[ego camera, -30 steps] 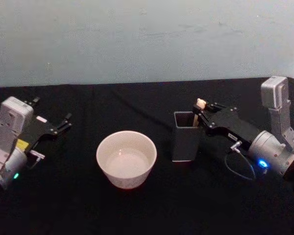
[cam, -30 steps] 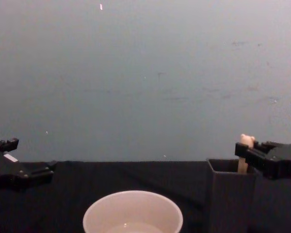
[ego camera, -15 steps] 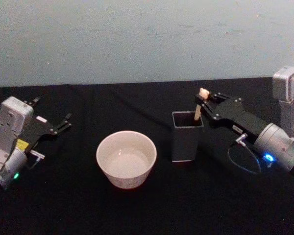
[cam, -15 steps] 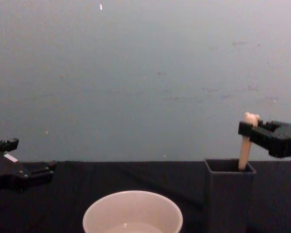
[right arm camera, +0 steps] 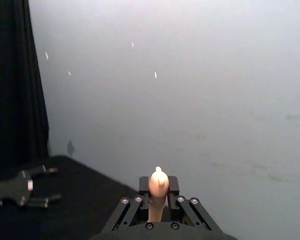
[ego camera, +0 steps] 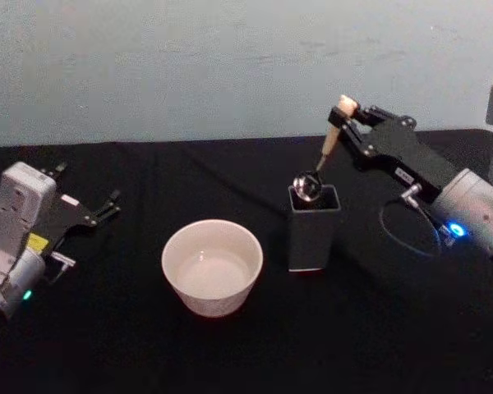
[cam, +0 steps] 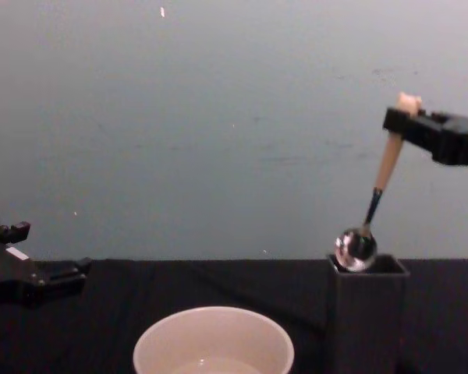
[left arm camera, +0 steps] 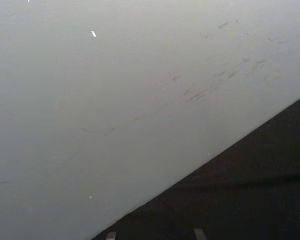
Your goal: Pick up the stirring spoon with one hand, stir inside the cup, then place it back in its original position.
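Above the holder, 3 o'clock of the cup, right gripper fingers pinch the stirring spoon by its beige top; judged light, stiff, pivot-prone. Left gripper idle, 9 o'clock, fingers apart.

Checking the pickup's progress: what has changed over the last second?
The right gripper, shut on the stirring spoon, rose and lifted it until its bowl reached the rim of the holder. The cup, holder and parked left gripper stayed put.
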Available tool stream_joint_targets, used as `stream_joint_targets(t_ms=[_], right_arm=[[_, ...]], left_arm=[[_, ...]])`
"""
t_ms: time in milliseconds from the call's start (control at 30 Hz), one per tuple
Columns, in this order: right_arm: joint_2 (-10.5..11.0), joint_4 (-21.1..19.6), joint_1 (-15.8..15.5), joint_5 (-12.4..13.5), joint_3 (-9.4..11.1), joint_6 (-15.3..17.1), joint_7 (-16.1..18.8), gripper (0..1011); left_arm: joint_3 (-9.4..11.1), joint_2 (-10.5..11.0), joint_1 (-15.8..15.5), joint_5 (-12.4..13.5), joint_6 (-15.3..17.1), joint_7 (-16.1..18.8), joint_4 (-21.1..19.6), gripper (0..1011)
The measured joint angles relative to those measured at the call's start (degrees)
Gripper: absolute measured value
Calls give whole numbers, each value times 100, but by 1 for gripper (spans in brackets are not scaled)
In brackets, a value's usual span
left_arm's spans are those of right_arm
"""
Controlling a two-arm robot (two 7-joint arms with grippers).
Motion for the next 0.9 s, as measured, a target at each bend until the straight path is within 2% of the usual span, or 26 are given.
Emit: stream_joint_targets(t_ms=[200,500,667,900], right_arm=[[-95,-23,129,71,-86,-32,39,214],[-197,-7,305,142,-348,-45,182,214],[-239,86,395,125,-588,-35,289,214],[-253,233,466,-35,-942,-24,469,214]], left_arm=[[0,0,0,0,0,0,0,1001],[0,0,0,0,0,0,0,1001],[0,0,0,0,0,0,0,1001],[0,0,0,0,0,0,0,1001]])
